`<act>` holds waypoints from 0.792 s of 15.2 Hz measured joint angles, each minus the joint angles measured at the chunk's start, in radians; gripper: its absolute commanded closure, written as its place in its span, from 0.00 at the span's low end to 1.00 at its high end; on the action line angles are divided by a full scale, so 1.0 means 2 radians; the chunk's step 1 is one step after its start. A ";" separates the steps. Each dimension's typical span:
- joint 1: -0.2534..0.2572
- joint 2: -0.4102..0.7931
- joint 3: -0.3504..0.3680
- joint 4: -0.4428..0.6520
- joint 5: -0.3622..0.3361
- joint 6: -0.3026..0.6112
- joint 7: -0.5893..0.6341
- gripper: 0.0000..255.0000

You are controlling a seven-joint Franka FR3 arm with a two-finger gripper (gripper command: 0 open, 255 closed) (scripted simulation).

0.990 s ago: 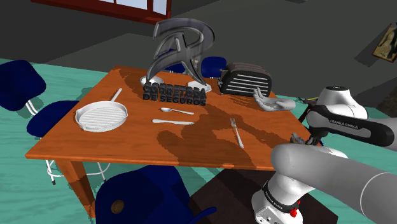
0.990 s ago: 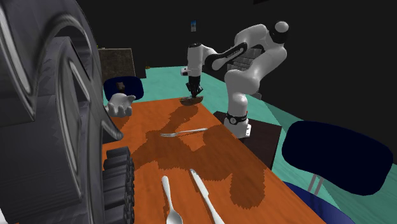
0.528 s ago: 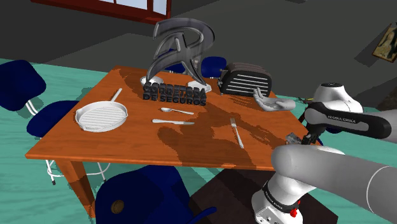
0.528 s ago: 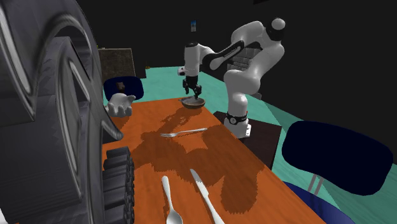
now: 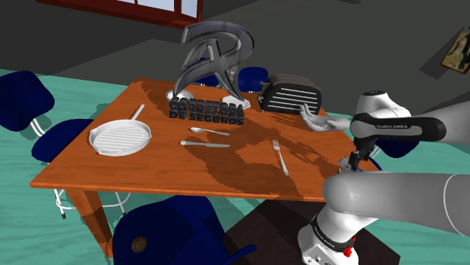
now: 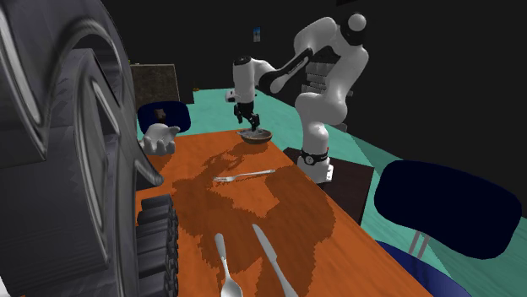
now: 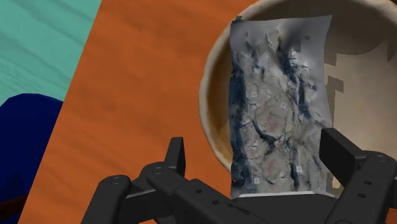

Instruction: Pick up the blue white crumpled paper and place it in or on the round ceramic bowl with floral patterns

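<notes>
the claw point(image 7: 256, 141) hangs released, its 2 fingers point(image 7: 176, 156) apart, over the crumpled paper point(image 7: 280, 102), which lies inside the bowl point(image 7: 210, 95). in the second exterior view the bowl sits at 12 o'clock from the fork point(image 6: 245, 175).

A pan point(image 5: 119, 138) is set by the table's point(image 5: 151, 177) edge at the shoulder view's left, a statue point(image 5: 211, 71) and toaster point(image 5: 291, 94) along the far edge. The paper point(image 7: 280, 108) is laid in the bowl point(image 7: 208, 95) at the corner nearest the stand point(image 6: 350, 186).

The pincer point(image 6: 246, 126) hangs just above the bowl point(image 6: 256, 135) at the far end of the orange surface point(image 6: 287, 211). A fork point(image 6: 245, 175) lies mid-surface, with a knife point(image 6: 272, 257) and a spoon point(image 6: 225, 266) nearer the camera.
</notes>
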 measured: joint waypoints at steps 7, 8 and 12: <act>-0.001 0.027 -0.027 -0.006 -0.025 0.039 0.008 0.00; -0.001 0.027 -0.027 -0.006 -0.026 0.040 0.008 0.00; 0.000 0.028 -0.027 -0.006 -0.025 0.041 0.009 1.00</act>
